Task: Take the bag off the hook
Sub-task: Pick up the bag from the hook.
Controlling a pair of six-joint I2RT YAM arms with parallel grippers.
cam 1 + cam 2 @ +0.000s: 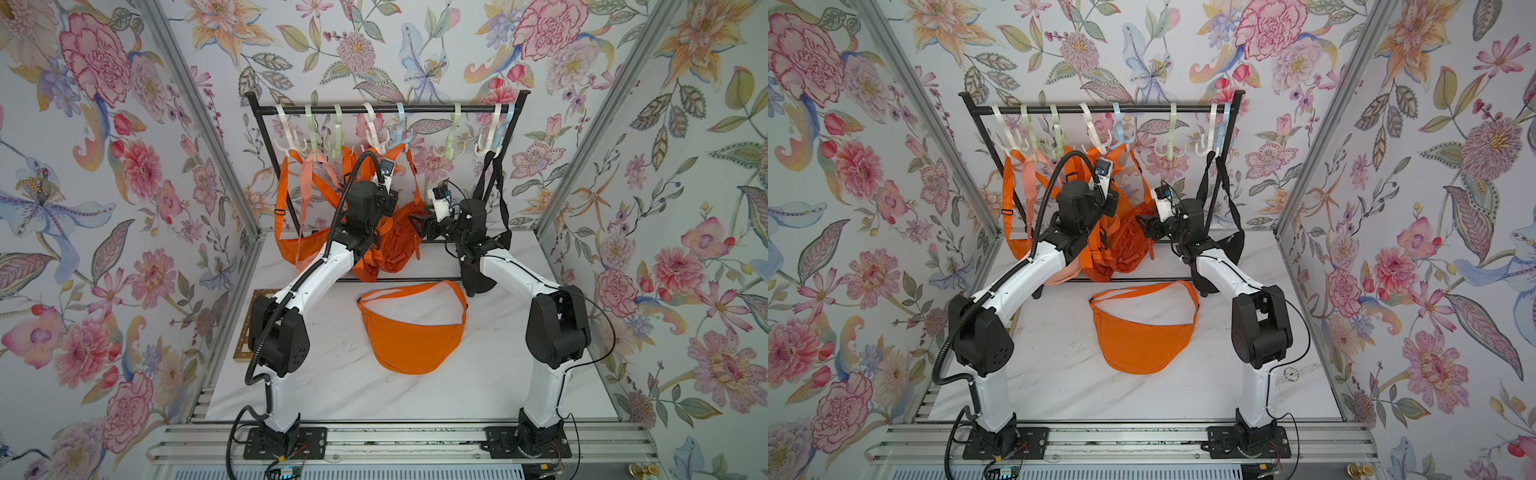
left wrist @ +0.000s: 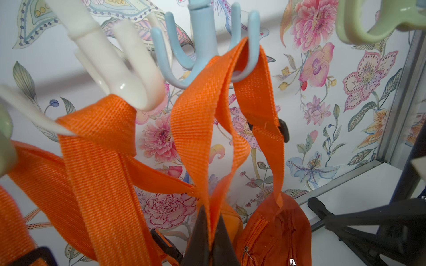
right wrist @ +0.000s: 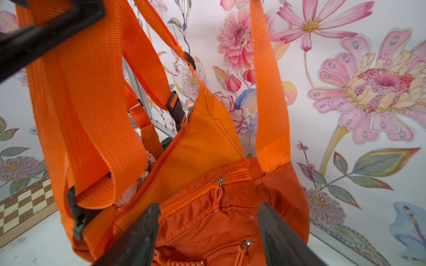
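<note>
Left end effector [image 2: 209,232] clenched on strap [image 2: 196,129], wrist tilted up; right end effector [image 3: 207,209] spread astride bag [image 3: 207,230].

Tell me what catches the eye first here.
Orange bags hang clustered on the black rack at the back, and another orange bag lies flat mid-table. The left pincer is shut on an orange strap looped over the blue hook; the right pincer stands open around a hanging bag.
</note>
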